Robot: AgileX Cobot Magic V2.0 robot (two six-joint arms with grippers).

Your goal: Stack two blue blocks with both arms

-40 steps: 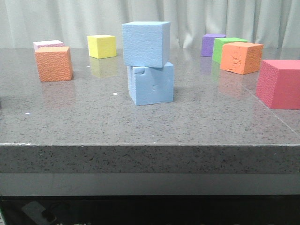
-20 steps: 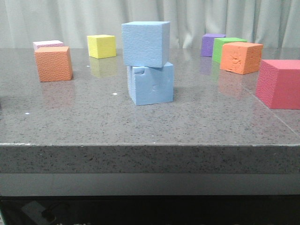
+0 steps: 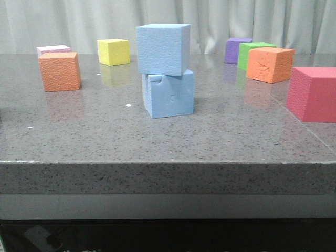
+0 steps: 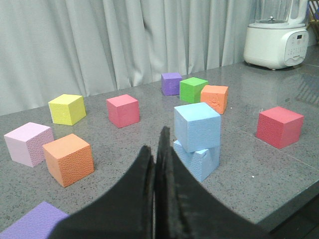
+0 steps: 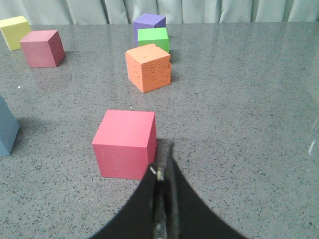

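The plain, pebbly light-blue foam cube (image 3: 163, 49) sits on top of the light-blue foam cube with gouged notch marks (image 3: 169, 94), turned slightly and overhanging it a little toward the robot's left; the pair stands on the speckled grey stone table (image 3: 157, 142). Neither arm touches the stack.

The left gripper (image 4: 157, 149) has its dark fingers pressed together, holding nothing; the stack stands ahead of it and a little to its right, well apart from the fingertips. Ahead to its left lie an orange foam cube (image 4: 69, 159) and a pale pink foam cube (image 4: 29, 143), with a yellow foam cube (image 4: 67, 109) farther off.

The right gripper (image 5: 163, 172) is likewise closed on nothing. A pinkish-red foam cube (image 5: 125, 143) rests just ahead of it, slightly to its left. Beyond that stand a second orange foam cube (image 5: 148, 67), a green foam cube (image 5: 153, 39) and a purple foam cube (image 5: 149, 23). Only an edge of the lower blue cube shows far to this gripper's left.
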